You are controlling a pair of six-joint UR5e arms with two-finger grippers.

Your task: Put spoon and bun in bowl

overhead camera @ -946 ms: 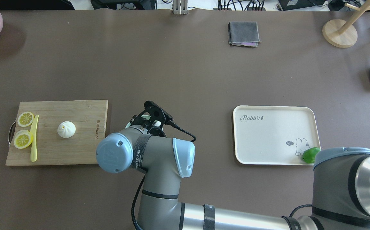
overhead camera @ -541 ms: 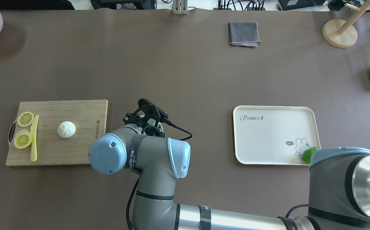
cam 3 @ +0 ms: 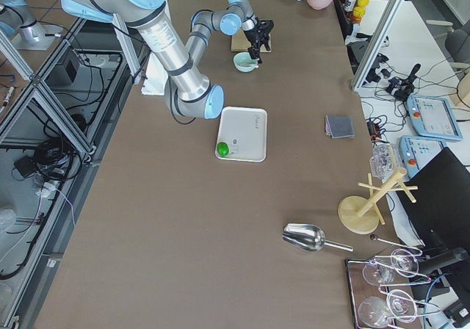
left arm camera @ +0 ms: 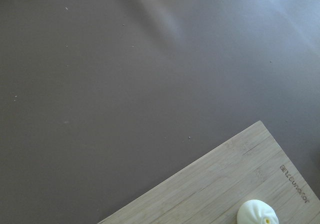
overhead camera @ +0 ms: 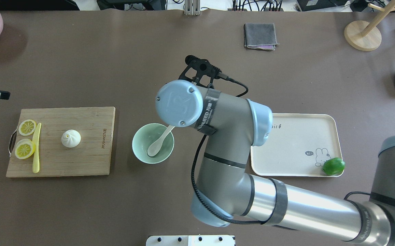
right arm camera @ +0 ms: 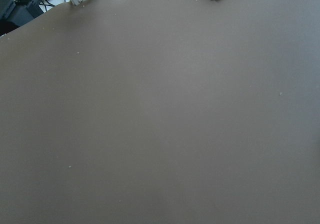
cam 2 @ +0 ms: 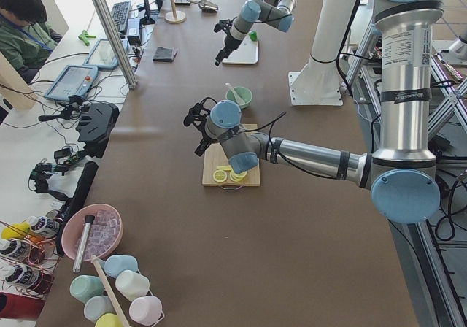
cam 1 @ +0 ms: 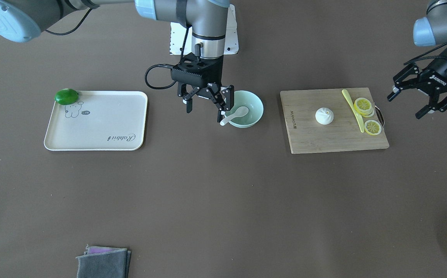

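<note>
While the white glossy soup spoon (cam 1: pixel 235 115) is lying inside the round, smooth mint-green bowl (cam 1: pixel 257 103), its deep oval scoop resting on the bowl's floor and its short thick handle leaning out over the rim, the right gripper (cam 1: pixel 206 110) is hanging just beside that bowl with its black jaws spread wide and holding nothing; one finger is well above the handle's tip. The small white dome-shaped bun (cam 1: pixel 324 116), pleated into a swirl at its crown, is sitting apart from the bowl near the middle of a pale, straight-grained wooden cutting board (cam 1: pixel 323 141). A slim yellow-green knife (cam 1: pixel 352 104) and three translucent yellow lemon slices (cam 1: pixel 363 105) are lying at the board's end farther from the bowl. Beyond that end the left gripper (cam 1: pixel 404 107) is hovering over the matte brown table (cam 1: pixel 223 193), its jaws parted and empty. On the bowl's other side, a cream rounded-corner tray (cam 1: pixel 96 129) printed with a rabbit is carrying a shiny green lime (cam 1: pixel 66 96) at one corner.
</note>
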